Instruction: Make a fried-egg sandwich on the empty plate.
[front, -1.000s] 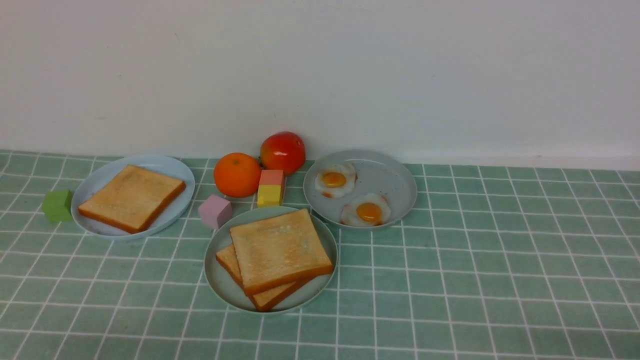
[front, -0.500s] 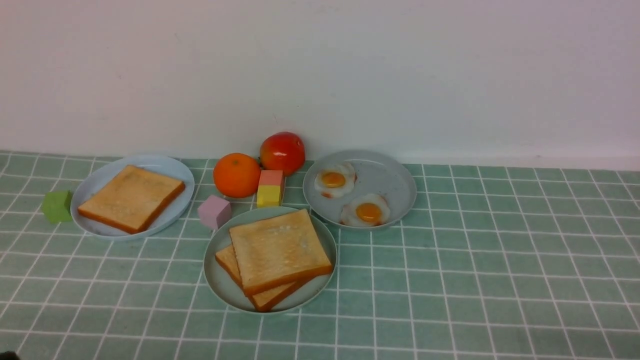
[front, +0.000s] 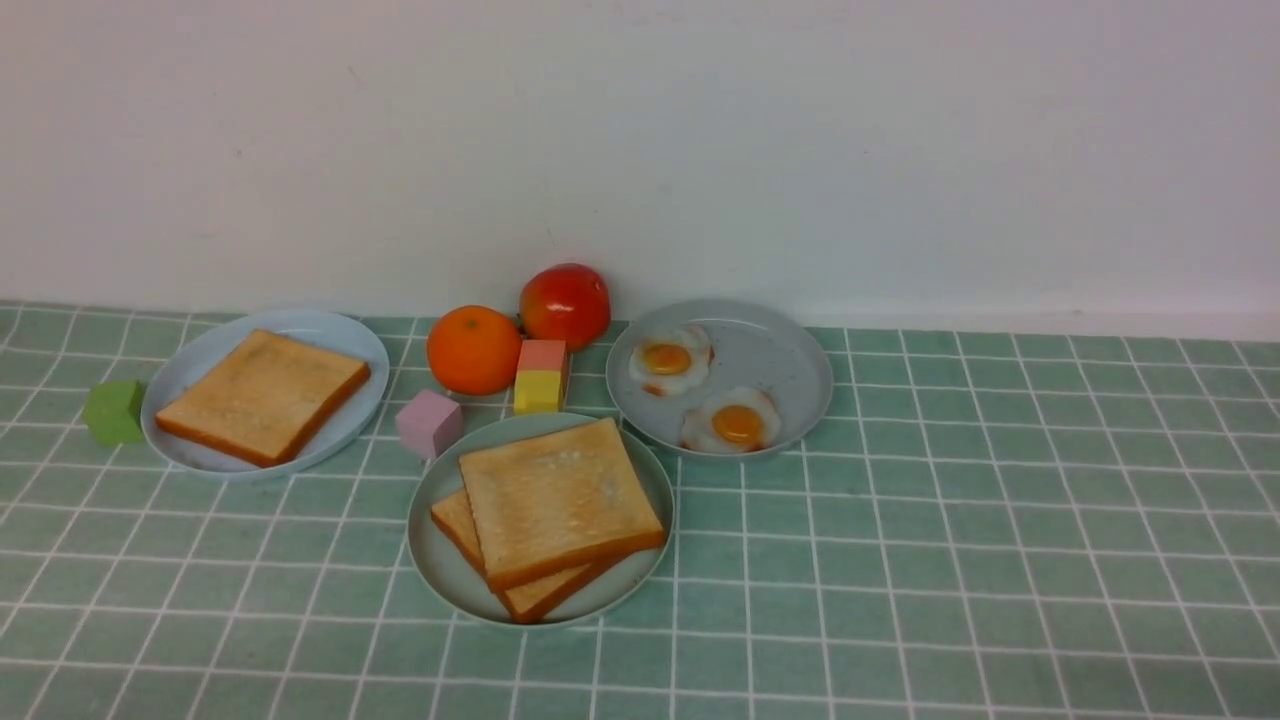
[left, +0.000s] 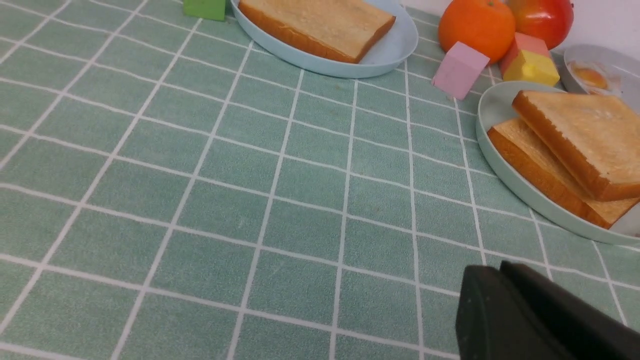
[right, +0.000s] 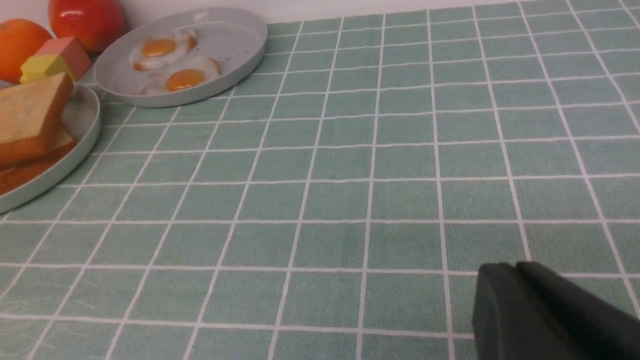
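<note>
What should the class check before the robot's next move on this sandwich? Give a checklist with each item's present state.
1. Toast stacked on the mint plate: ok. The top slice lies on the bottom slice.
2. Egg between the slices: cannot tell. None shows at the edges.
3. Slices squared up: not ok. The top slice sits skewed and the bottom one sticks out.
4. Spare eggs at hand: ok. The far egg and near egg lie on the grey plate.
5. Left gripper empty: ok, shut on nothing.
6. Right gripper empty: ok, shut on nothing.
</note>
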